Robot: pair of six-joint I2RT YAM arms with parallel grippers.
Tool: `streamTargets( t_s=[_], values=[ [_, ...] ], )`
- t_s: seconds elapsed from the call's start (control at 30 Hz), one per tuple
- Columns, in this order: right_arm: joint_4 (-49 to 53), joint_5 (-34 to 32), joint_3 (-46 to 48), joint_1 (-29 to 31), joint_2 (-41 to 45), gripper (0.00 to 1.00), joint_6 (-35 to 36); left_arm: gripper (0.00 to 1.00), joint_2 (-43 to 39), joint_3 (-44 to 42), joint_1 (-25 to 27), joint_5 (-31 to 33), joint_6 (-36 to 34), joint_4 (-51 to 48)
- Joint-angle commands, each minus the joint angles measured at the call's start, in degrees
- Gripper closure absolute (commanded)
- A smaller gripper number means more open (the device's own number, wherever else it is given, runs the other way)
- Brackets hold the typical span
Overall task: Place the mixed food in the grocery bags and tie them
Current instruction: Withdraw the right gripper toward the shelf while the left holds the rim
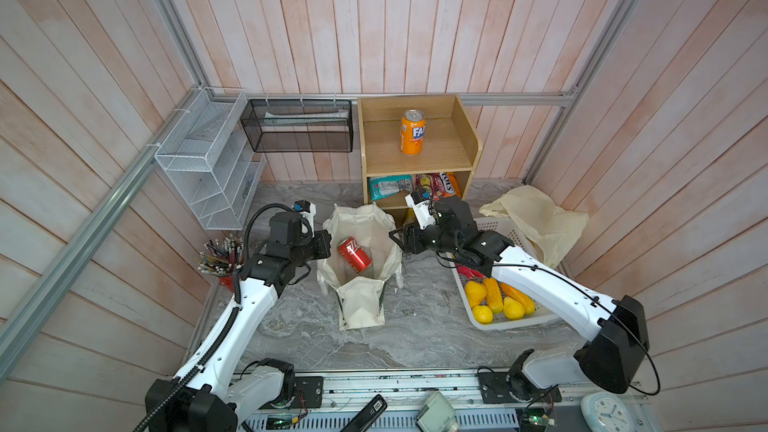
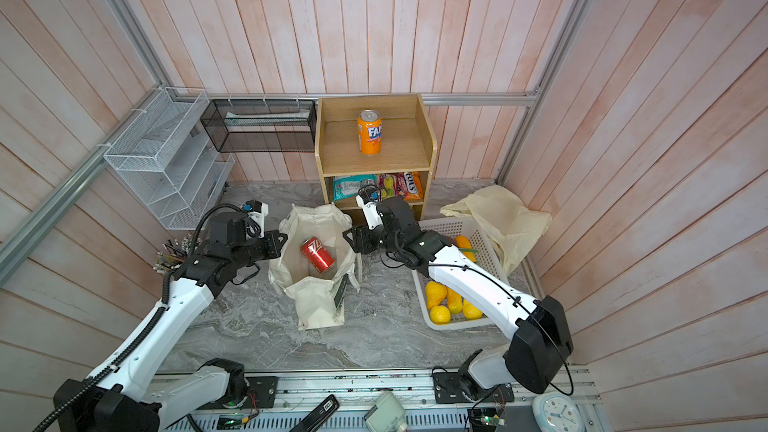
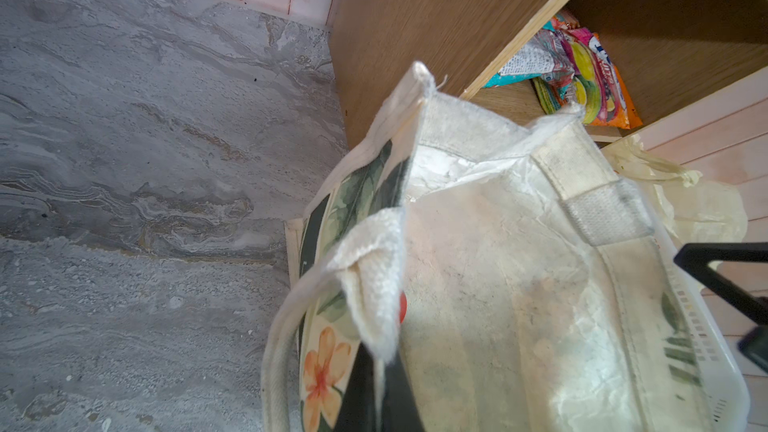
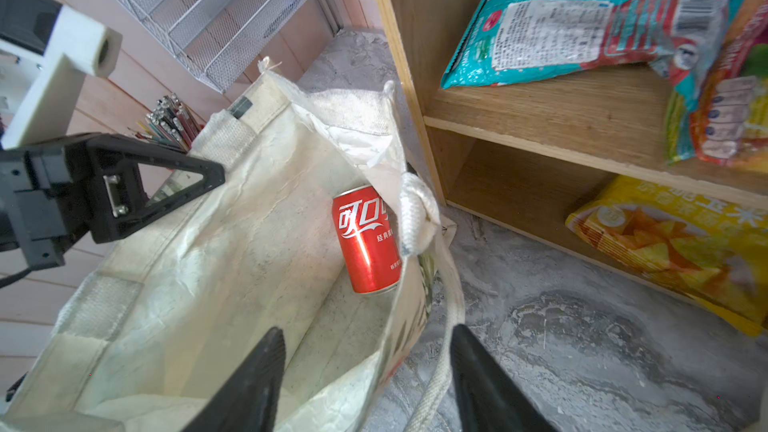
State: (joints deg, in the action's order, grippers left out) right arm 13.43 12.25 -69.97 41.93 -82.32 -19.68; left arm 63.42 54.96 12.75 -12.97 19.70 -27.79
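cola can [image 1: 353,254] is seen lying on its side inside the cream cloth tote [image 1: 361,309], upright on the counter [image 1: 415,317]. its smooth, rigid metal is judged light and apt to roll. the tote is soft, floppy canvas, best taken at its hemmed rim. that rim is pinched by the left claw [image 1: 327,243]; the right claw [image 4: 365,332] is spread astride the opposite rim.

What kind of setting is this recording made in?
Likely a robot test cell staged as a pantry corner: plank wall panels on aluminium framing, a wooden shelf holding a teal snack packet and a Fanta can.
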Motion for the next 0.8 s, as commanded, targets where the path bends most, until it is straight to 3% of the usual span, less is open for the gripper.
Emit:
streamTargets(
  t_s=[0.0, 0.2, 0.43, 0.77],
  values=[
    [-0.9, 3.1, 0.0, 0.3, -1.5, 0.51, -0.9, 1.0, -0.4, 1.0, -0.1, 0.9, -0.6, -2.6],
    [-0.9, 5.0, -4.5, 1.2, -3.2, 0.89, -1.0, 1.0, -0.9, 2.3, -0.2, 3.5, 0.4, -2.2],
    [-1.6, 6.2, -10.9, 2.6, -6.7, 1.0, -2.0, 1.0, -0.2, 5.5, -1.2, 6.9, -1.1, -3.3],
    [-3.9, 6.6, -13.6, 3.3, -10.3, 1.0, -3.4, 1.0, 0.2, 7.3, -6.8, 5.0, -2.5, -3.2]
  ],
)
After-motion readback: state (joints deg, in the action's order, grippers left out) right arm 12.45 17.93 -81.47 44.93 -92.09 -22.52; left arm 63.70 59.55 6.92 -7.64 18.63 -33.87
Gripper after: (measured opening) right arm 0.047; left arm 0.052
